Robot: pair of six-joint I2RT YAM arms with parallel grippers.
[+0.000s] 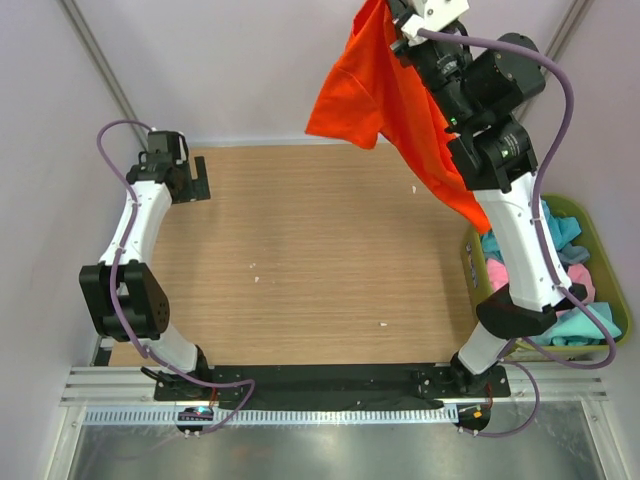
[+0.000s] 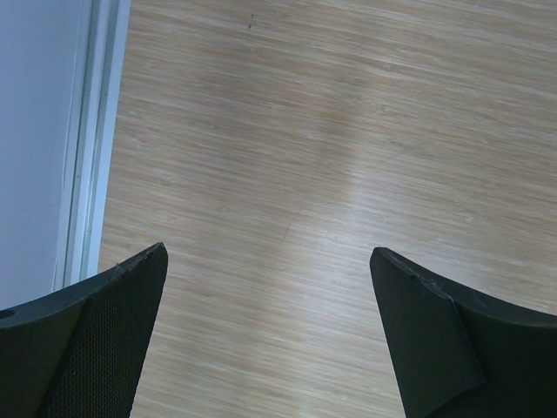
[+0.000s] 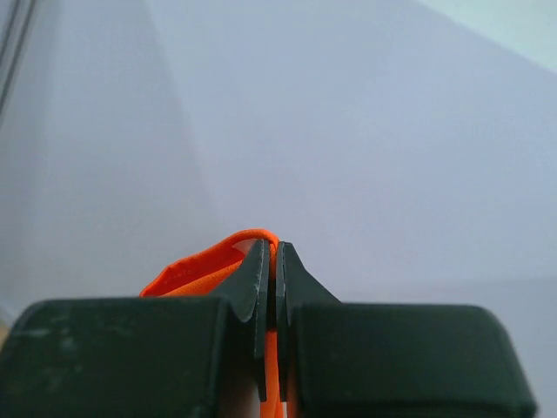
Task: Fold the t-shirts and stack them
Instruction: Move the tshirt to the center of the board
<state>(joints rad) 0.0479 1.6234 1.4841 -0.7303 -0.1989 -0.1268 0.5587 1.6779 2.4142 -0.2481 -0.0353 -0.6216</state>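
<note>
Early stage: the right gripper (image 3: 271,251), raised high, pinches the bright orange cloth t-shirt (image 1: 370,90) hanging unfolded beneath it; the left gripper (image 2: 268,279) gapes empty above the wooden tabletop (image 2: 305,131); nothing is folded or stacked yet.

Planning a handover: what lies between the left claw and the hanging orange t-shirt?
Only bare wooden table; the top view shows the whole stretch from the left claw to the orange t-shirt.

Wood-grain table (image 1: 300,260) fills the centre, with pale lilac walls (image 1: 230,60) from 9 to 3 o'clock and a metal rail (image 1: 320,385) at 6.
</note>
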